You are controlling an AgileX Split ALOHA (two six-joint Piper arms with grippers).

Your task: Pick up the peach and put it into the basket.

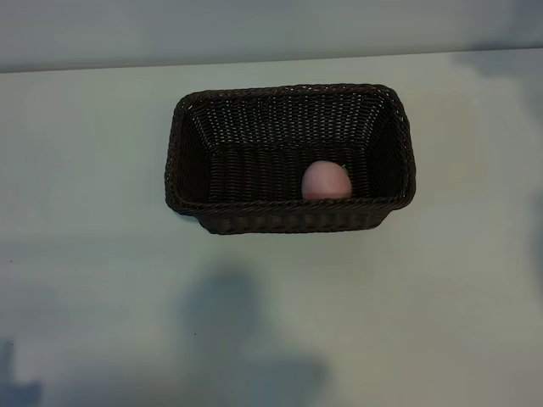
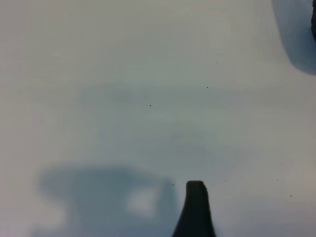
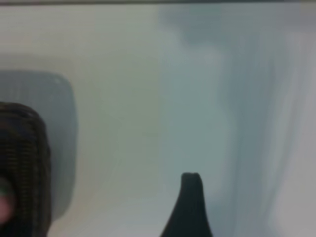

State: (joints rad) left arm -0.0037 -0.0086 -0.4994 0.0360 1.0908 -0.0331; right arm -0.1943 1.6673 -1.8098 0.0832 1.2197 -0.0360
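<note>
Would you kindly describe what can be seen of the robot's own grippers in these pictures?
Very little: each wrist view shows one dark, near-black finger tapering to a rounded tip, the right one alike. No cables or markings are visible; the exterior view shows no arm.

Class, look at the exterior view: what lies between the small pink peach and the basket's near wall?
Nothing: the small round pale-pink peach rests on the dark brown woven wicker basket's floor against the near wall.

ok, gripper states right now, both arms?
Left gripper: open, holding nothing, over the bare table.
Right gripper: open, holding nothing; the peach already lies in the basket.
</note>
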